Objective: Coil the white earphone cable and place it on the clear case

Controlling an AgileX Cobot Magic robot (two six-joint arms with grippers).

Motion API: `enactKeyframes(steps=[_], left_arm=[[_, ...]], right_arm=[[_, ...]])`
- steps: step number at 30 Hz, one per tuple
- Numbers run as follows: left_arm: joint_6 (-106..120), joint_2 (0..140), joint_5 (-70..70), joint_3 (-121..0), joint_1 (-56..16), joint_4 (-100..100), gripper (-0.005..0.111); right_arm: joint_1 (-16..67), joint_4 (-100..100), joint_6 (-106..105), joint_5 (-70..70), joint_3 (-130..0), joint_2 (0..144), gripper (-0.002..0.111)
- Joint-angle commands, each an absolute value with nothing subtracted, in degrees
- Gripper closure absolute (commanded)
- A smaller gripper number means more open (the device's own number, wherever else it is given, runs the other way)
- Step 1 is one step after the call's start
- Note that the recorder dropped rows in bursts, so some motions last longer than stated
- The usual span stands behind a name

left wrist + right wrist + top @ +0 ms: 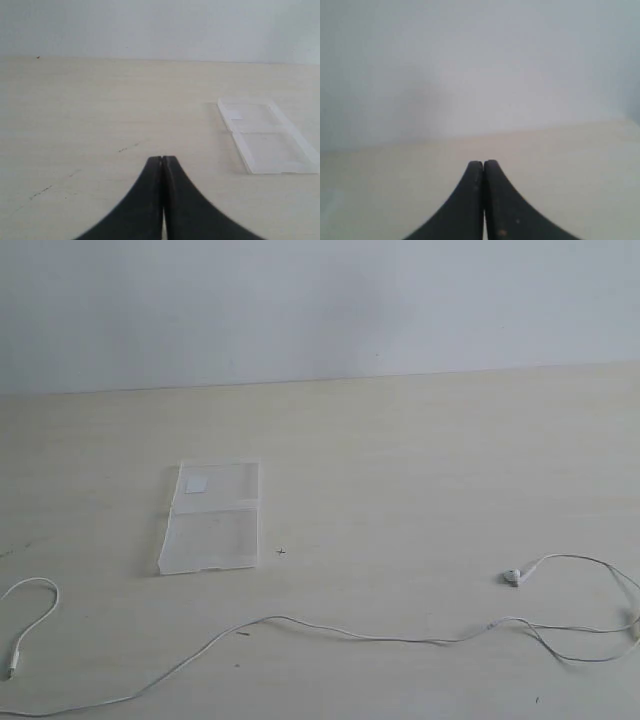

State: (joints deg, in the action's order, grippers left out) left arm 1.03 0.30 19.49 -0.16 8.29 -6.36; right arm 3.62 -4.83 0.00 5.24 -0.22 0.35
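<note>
Sprawling uncoiled along the worktop [420,460], the white earphone cable [300,623] lies apart from the clear case [210,518] (nothing rests on it yet). Your left gripper [163,159] and right gripper [483,162] hover, jaws pressed together and empty, since coiling is not yet begun.

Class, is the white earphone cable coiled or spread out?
Spread out: the white earphone cable trails loosely across the table, apart from the clear case.

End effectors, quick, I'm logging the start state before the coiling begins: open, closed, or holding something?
Left end effector: closed, holding nothing.
Right end effector: closed, holding nothing.
</note>
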Motion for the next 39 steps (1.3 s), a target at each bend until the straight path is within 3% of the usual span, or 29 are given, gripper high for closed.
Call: enactKeyframes(steps=[1,3,6,15,17,23,28,34,39], left_arm=[[1.28,0.00,19.20,0.00,8.02,-6.32,0.107],[1.28,0.00,19.20,0.00,8.02,-6.32,0.107],[1.28,0.00,19.20,0.00,8.02,-6.32,0.107],[1.28,0.00,19.20,0.00,8.02,-6.32,0.107],[1.28,0.00,19.20,0.00,8.02,-6.32,0.107],[1.28,0.00,19.20,0.00,8.02,-6.32,0.107],[1.28,0.00,19.20,0.00,8.02,-6.32,0.107],[1.28,0.00,19.20,0.00,8.02,-6.32,0.107],[1.28,0.00,19.20,0.00,8.02,-6.32,0.107]], right_arm=[[3.41,-9.50,1.67,-18.11,0.00,0.00,0.108],[3.41,-12.29,1.67,-24.19,0.00,0.00,0.108],[3.41,-15.16,0.00,-22.06,-5.02,0.00,0.108],[3.41,-13.98,-5.59,5.79,-33.25,26.74,0.108],[3.41,-14.23,-5.59,3.72,-38.09,32.88,0.108],[3.41,-17.93,-4.71,-1.61,-42.08,41.16,0.108],[3.41,-19.53,-3.66,1.76,-42.08,46.18,0.108],[4.04,-24.07,11.63,9.00,-43.46,57.72,0.108],[13.70,-32.40,-13.58,23.95,-51.51,70.86,0.108]])
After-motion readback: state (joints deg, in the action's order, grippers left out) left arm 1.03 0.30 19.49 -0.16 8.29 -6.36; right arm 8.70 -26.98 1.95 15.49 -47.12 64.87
